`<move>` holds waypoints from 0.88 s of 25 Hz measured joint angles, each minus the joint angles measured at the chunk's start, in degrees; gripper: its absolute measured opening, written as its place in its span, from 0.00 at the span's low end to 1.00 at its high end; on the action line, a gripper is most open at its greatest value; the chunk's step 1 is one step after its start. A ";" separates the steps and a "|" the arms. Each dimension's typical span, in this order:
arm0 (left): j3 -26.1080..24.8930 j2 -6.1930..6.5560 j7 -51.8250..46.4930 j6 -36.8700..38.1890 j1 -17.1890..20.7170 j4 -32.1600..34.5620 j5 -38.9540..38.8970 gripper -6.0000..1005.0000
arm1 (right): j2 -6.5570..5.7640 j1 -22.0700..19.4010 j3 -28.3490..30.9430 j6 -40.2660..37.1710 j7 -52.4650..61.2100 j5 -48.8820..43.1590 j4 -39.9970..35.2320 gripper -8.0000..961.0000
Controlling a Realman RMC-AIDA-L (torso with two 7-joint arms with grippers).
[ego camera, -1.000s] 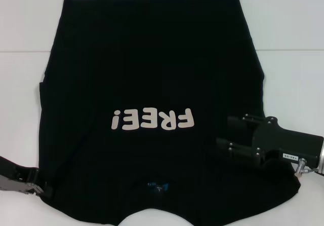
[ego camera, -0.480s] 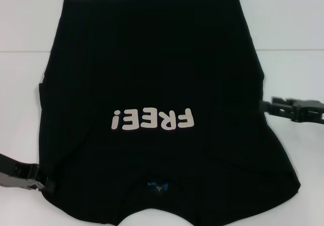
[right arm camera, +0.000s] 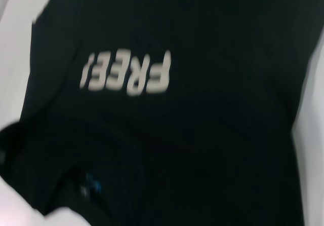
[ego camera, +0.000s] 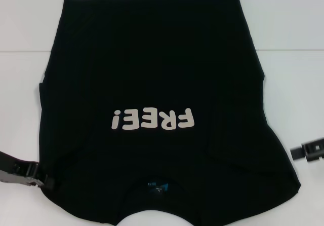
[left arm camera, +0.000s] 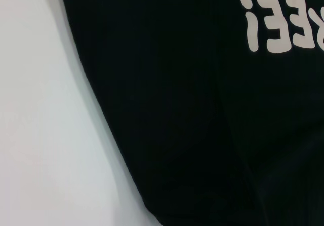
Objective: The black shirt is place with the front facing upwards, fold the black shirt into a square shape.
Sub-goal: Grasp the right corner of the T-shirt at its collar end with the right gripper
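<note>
Since a second ago the right gripper (ego camera: 309,151) has pulled away from the shirt's near right shoulder, where it hung over the cloth, swung out past the right edge and now sits at the far right of the head view, just off the hem of that side, only a bit of it showing; I cannot tell whether its jaws are apart or together. From the head view the black shirt (ego camera: 152,74) lies front up on the white table (ego camera: 288,23), collar and small blue label (ego camera: 158,187) toward the robot, the pale lettering (ego camera: 153,119) reading upside down, only the sleeves turned in so the body is still full width, flaring toward the collar end. The left gripper (ego camera: 43,181) rests low at the near left corner, touching or all but touching the cloth edge; whether it pinches anything I cannot tell. The left wrist view shows the shirt's left edge running slantwise across bare table, with the end of the lettering in a corner and no fingers in sight. The right wrist view, blurred, looks down on the chest print and the collar region, again with no fingers visible. The step in hand looks like taking both near corners to fold the collar end over toward the far hem. To do it well, each gripper should catch every layer right at its corner, lift evenly, carry the edge straight, and lay it square with the sides.
</note>
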 joint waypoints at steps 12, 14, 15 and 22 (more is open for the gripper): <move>-0.05 0.00 0.40 -0.43 -0.43 -0.12 -0.05 0.05 | 0.47 -0.19 -0.25 0.84 0.50 -7.32 2.24 0.76; -0.05 0.00 0.40 -0.57 -0.44 -0.15 -0.05 0.05 | 0.49 -0.10 -0.32 1.33 0.46 -7.38 2.24 0.76; -0.05 0.00 0.40 -0.62 -0.44 -0.15 -0.05 0.05 | 0.49 -0.03 -0.43 1.72 0.44 -7.40 2.29 0.76; -0.05 -0.10 0.40 -0.74 -0.52 -0.26 -0.25 0.05 | 1.20 0.74 -3.88 4.95 0.44 -7.52 3.59 0.76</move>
